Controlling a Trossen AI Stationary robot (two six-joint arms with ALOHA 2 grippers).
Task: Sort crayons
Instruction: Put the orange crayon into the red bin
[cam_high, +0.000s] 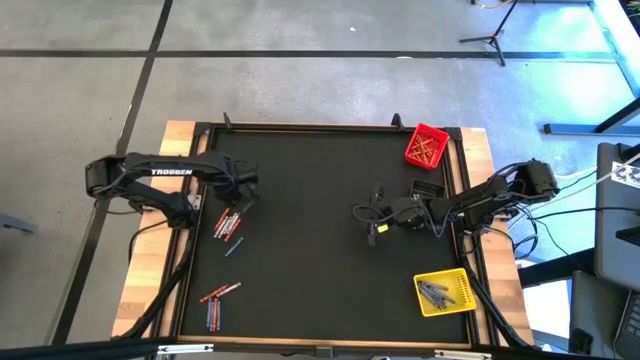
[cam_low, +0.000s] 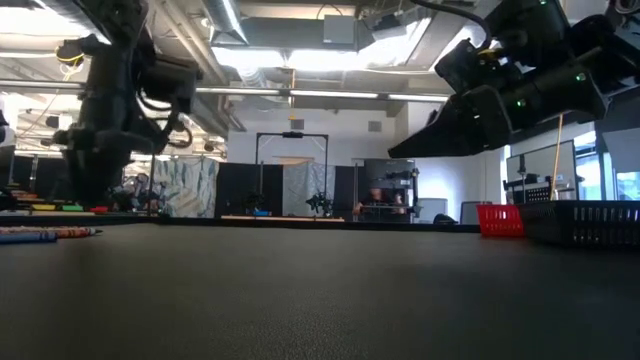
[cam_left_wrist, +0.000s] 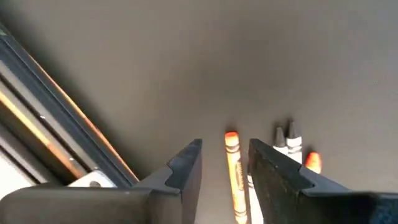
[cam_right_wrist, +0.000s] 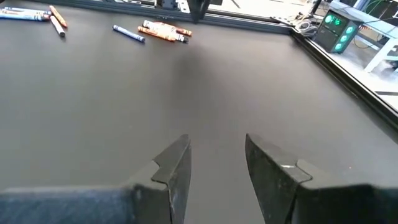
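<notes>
left gripper (cam_left_wrist: 225, 163) jaws straddling orange crayon (cam_left_wrist: 234, 174)

Bright ceiling lights glare in the low view; dark table mat; wrist views softly blurred.

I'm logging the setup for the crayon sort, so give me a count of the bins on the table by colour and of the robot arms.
Red bin: 1
Yellow bin: 1
Black bin: 1
Robot arms: 2, left arm and right arm
Total: 5
</notes>
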